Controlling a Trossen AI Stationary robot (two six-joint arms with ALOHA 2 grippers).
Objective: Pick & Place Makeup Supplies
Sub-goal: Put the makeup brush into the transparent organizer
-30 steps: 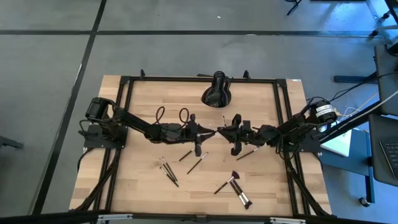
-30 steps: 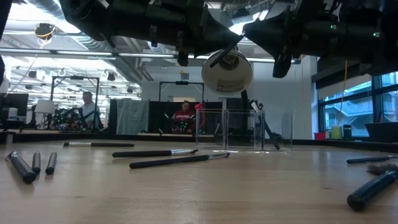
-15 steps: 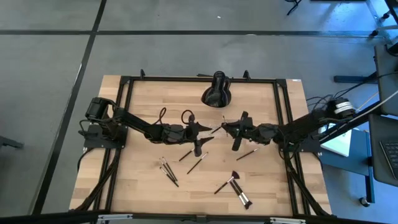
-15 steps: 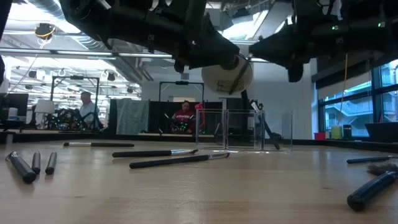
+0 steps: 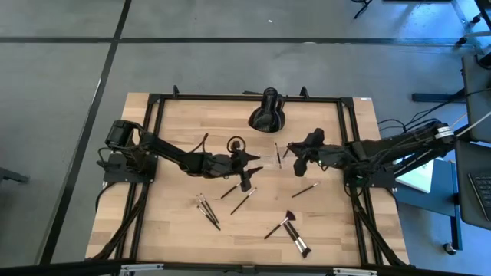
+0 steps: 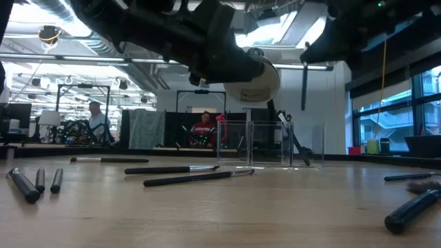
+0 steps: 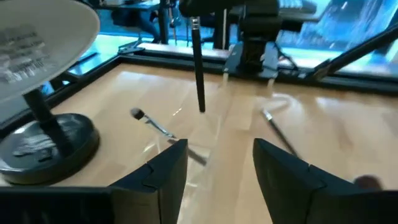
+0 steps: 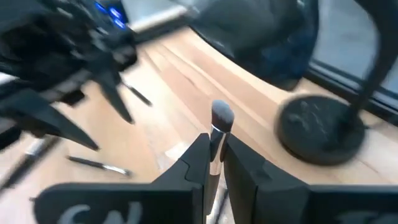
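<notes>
My right gripper (image 5: 291, 152) is shut on a thin dark makeup brush (image 7: 199, 68) above the table's middle, right of centre. My left gripper (image 5: 257, 162) faces it from the left, open, with nothing between its fingers (image 7: 217, 149). Below the two grippers stands a small clear organiser tray (image 6: 269, 145). A brush (image 7: 152, 122) lies slanted there; whether it is in the tray I cannot tell. Several more makeup brushes lie flat on the table's near half, among them a cluster (image 5: 207, 208) and a fluffy-tipped one (image 5: 280, 226). My right gripper pinches the brush between its two fingers at the silver ferrule just under the head (image 8: 216, 134); the fluffy head (image 8: 222, 115) sticks out past the fingertips. The fingers come from the table's right, slanting down, across the brush. The handle (image 7: 200, 87) hangs upright, clear of the table.
A desk lamp on a black base (image 5: 268, 115) stands at the far middle of the table. A black frame (image 5: 349, 153) runs along the table's edges. Bare wood lies at the near left and the far left. People sit in the room beyond the table.
The two grippers met over the table's middle with the brush between them. My left gripper has opened and let go of it. My right gripper has drawn back toward the table's right edge, tipping toward level, and carries the brush, now hanging upright.
</notes>
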